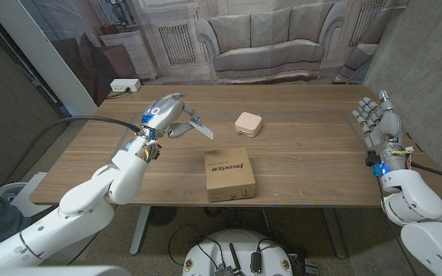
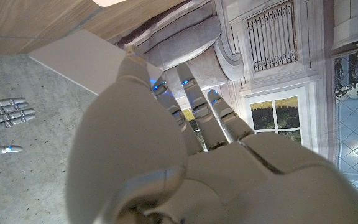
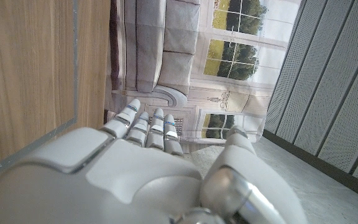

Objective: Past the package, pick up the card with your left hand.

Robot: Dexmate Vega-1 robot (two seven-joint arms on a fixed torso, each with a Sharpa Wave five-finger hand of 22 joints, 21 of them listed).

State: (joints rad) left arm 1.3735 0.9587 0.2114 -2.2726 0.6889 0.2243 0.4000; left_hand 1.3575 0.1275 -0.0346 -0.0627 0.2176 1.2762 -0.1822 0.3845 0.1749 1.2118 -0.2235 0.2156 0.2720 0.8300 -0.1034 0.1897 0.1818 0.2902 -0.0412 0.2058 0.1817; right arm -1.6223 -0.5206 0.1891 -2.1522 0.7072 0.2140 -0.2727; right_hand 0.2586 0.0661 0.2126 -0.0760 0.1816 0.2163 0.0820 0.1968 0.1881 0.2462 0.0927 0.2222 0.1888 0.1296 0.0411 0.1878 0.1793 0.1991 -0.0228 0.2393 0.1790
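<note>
My left hand [image 1: 167, 115] is raised above the table's left half and pinches a thin pale grey card [image 1: 202, 128] that slants down toward the middle. In the left wrist view the card [image 2: 82, 62] sticks out past the fingers of the same hand [image 2: 166, 143], held clear of the wood. The package, a brown cardboard box [image 1: 229, 175] with dark print on top, lies nearer the front edge, to the right of that hand. My right hand [image 1: 376, 116] points level and forward at the table's right edge, fingers straight and apart, holding nothing.
A small beige rounded case [image 1: 249, 123] sits beyond the box near the table's middle. The wooden table [image 1: 313, 165] spreads between box and right hand. A white power strip [image 1: 124, 86] lies off the far left corner. My right hand [image 2: 5, 112] appears in the left wrist view.
</note>
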